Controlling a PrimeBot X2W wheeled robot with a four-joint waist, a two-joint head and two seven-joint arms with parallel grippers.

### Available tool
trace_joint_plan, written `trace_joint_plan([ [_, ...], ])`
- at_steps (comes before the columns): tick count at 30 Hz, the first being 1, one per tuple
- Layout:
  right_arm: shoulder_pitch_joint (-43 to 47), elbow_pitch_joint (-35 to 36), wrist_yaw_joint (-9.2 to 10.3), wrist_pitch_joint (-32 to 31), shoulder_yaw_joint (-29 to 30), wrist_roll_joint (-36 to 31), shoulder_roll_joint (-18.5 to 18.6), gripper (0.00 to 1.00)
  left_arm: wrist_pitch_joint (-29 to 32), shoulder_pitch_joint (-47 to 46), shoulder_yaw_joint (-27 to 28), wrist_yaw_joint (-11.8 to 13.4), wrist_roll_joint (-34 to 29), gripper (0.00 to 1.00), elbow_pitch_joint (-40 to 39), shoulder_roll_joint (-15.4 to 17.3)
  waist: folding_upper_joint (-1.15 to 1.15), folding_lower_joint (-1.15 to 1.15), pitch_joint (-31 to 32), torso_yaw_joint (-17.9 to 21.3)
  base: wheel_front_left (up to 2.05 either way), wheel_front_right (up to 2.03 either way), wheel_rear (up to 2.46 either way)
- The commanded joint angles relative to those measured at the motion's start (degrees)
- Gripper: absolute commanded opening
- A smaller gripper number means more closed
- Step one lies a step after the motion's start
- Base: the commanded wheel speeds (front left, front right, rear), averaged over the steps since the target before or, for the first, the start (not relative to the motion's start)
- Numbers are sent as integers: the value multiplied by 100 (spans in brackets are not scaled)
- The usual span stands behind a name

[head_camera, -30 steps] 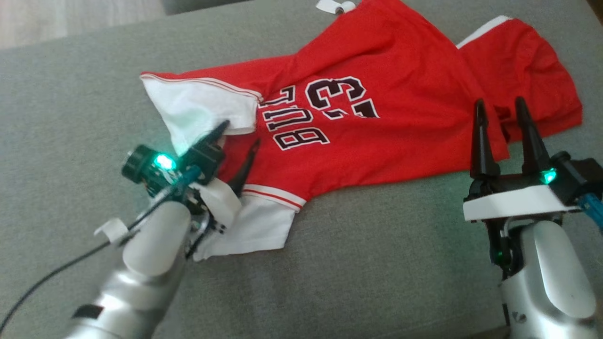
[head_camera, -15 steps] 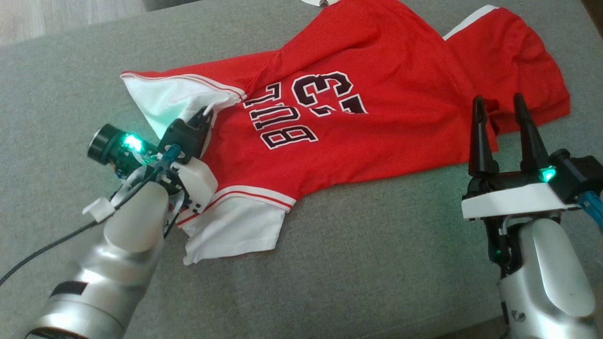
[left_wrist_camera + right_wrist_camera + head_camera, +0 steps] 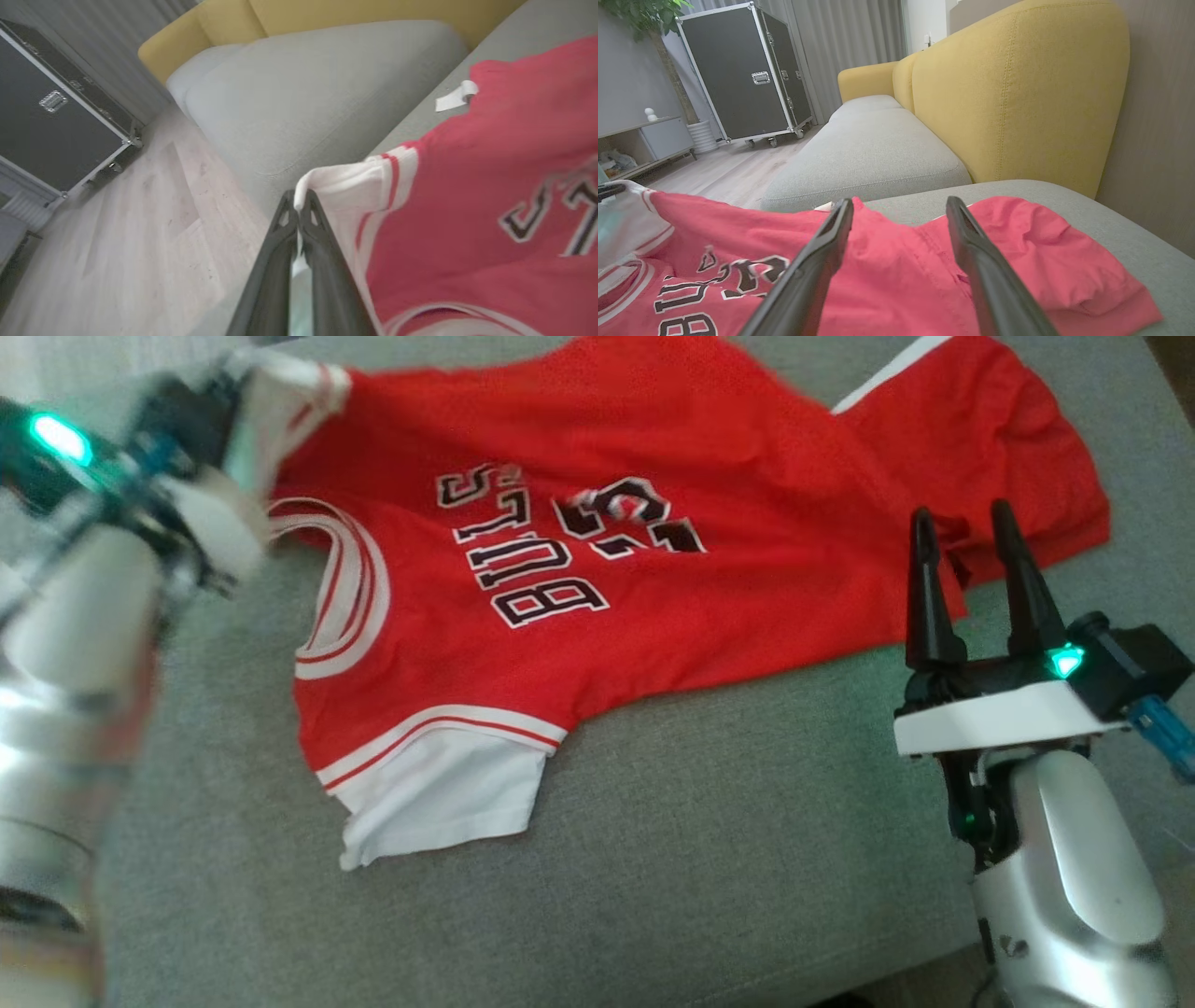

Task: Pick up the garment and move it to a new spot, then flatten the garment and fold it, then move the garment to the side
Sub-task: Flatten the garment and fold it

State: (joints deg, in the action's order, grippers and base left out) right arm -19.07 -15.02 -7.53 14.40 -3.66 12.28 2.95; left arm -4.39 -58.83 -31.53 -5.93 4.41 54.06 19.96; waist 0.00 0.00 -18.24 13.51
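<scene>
One gripper worked one garment. At left, your left gripper (image 3: pixel 299 210) was pinched shut on the white sleeve trim (image 3: pixel 345 186) of the red garment (image 3: pixel 672 607). It held that corner up off the grey cushion (image 3: pixel 709 877), and the rest of the cloth lay spread across it. To do this step well, you would draw the sleeve outward and low, so the cloth slid taut rather than bunching. You would also watch that the thin trim did not slip from the tips. At right, your right gripper (image 3: pixel 962 537) stood wide and empty by the garment's rumpled right end, well placed to take that end for tension.

Writing: the black, white-edged letters (image 3: pixel 523 555) read B-U-L, then S, with a crease between. The number (image 3: pixel 625 518) beside them was creased but read 23. The white tag (image 3: pixel 455 95) showed no legible print.
</scene>
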Motion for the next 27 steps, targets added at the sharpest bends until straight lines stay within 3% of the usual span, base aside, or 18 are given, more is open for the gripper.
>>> trace_joint_plan([
  [1,-160,185,4,60,-175,69,-7,100,92,-443,114,-37,-67,0,-50,416,0,0,-87,85,0,0,0],
  [13,-425,195,4,60,-666,362,-7,100,407,-1684,-277,-147,-286,0,417,1371,0,0,-552,617,0,0,0],
  [17,-514,248,4,60,-713,416,-7,100,453,-2067,-405,-152,-345,0,536,1550,0,0,-774,778,0,0,0],
  [18,-530,268,4,60,-699,422,-7,100,423,-2167,-407,-145,-352,91,554,1557,0,0,-823,782,0,0,0],
  [19,-540,284,4,60,-682,426,-7,100,390,-2242,-384,-101,-332,100,583,1537,0,0,-855,777,0,0,0],
  [24,-546,261,4,60,-575,363,-7,100,-171,-2358,-229,271,-155,100,644,1268,0,0,-862,607,0,0,0],
  [27,-560,234,4,60,-497,267,-7,100,-540,-2238,-98,350,79,100,702,997,0,0,-764,389,0,0,0],
])
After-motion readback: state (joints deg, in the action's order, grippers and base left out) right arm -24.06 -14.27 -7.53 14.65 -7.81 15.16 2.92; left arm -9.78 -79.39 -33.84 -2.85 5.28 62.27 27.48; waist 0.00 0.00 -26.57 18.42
